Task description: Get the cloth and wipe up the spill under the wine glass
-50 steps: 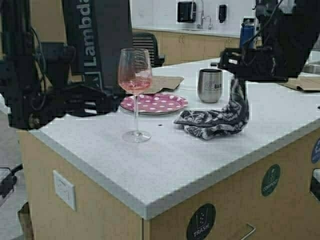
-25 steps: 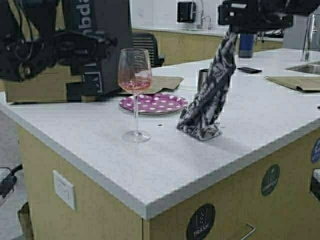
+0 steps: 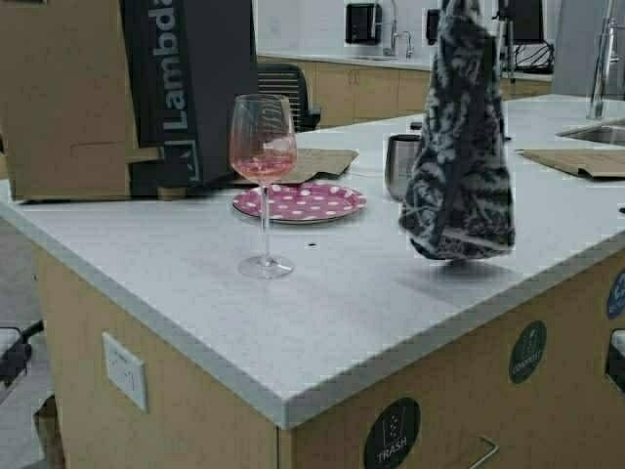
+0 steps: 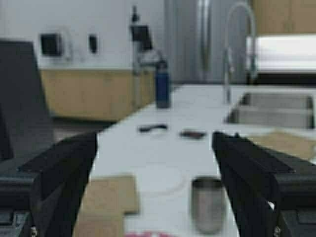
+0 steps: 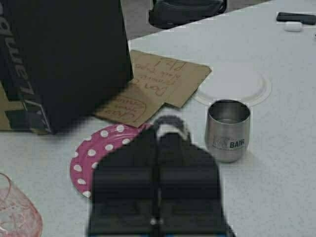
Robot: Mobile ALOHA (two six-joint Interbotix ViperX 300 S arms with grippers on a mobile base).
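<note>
Patterned black, grey and white, the cloth [image 3: 459,147] hangs limp in the air over the right part of the counter [image 3: 332,303], its lower hem just above the surface and not touching it. Its top runs out of the high view at the upper edge. In the right wrist view the right tool [image 5: 157,136] has its two fingers pressed together with a small loop of the fabric showing just past the tips, so it is clamped on the cloth; the hanging length below is hidden by the tool body.

Wine glass [image 3: 264,181] stands upright on the counter, left of the cloth and well apart from it, pink liquid in the bowl. Just behind it lies a pink polka-dot plate [image 3: 301,202]. A steel tumbler [image 3: 403,166] stands behind the cloth, partly covered by it. Brown cardboard sheet [image 5: 153,89] lies beside a black box [image 3: 190,93].

Left tool [image 4: 155,173] is raised, fingers spread wide with nothing between them; the view is soft, but the tumbler seems to sit farther off below the gap.
</note>
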